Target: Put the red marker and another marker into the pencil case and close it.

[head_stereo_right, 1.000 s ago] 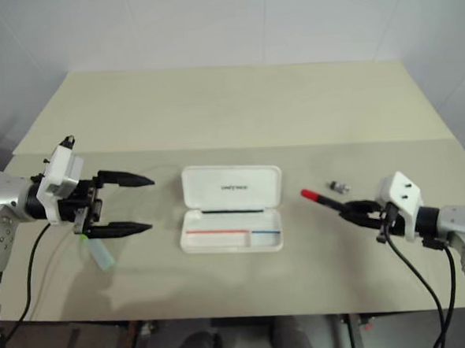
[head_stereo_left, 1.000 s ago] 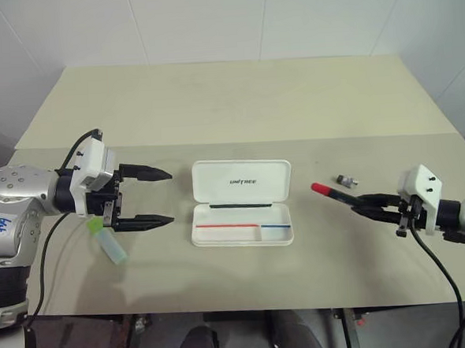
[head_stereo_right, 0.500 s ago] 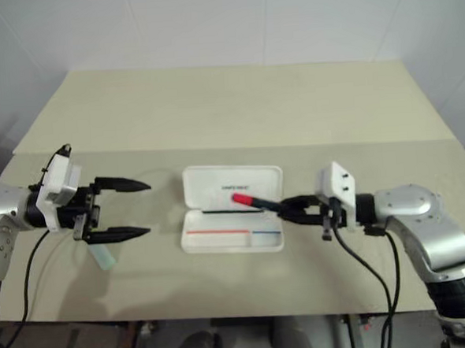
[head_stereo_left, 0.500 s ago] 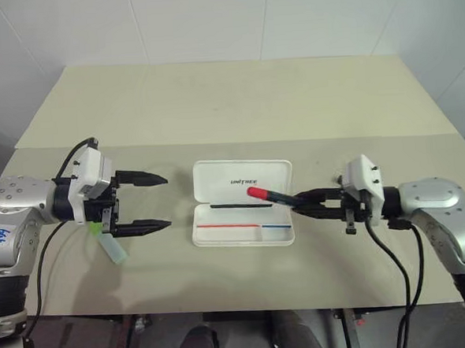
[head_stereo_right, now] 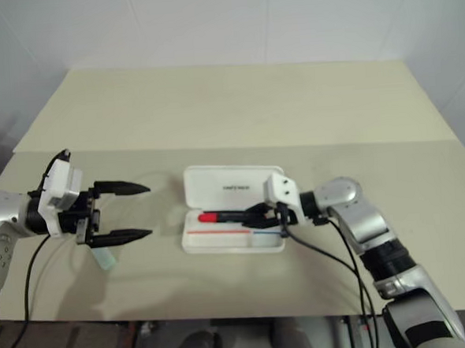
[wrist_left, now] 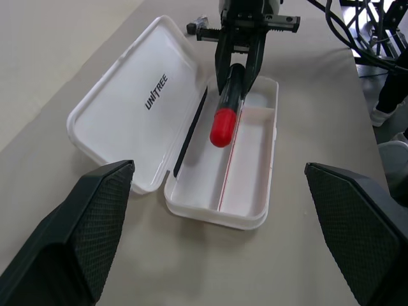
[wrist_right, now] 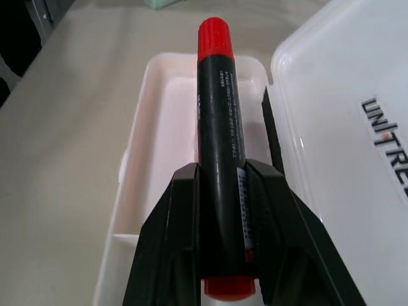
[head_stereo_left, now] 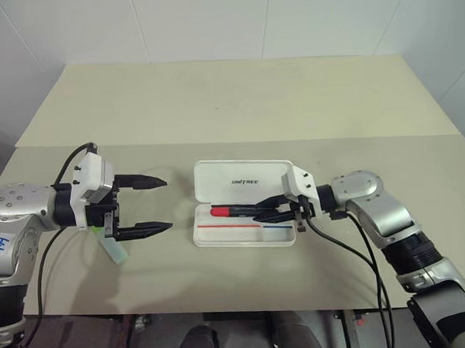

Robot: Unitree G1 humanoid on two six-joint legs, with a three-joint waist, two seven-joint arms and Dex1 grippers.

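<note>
over the open white pencil case [head_stereo_left: 243,221], the right gripper [head_stereo_left: 268,211] pinches the red marker [head_stereo_left: 233,210], not yet released, while the left gripper [head_stereo_left: 146,204] hangs spread above the green-capped marker [head_stereo_left: 112,247] lying on the table [head_stereo_left: 236,103].

Bright, even overhead light; soft shadows; frames sharp.

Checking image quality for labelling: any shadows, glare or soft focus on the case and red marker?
Left eye view: soft shadow under the right gripper falls into the pencil case; no glare.
Right wrist view: red marker sharp, lid lettering readable, table beyond soft.
Left wrist view: left gripper's fingers blurred up close; case sharp.
</note>
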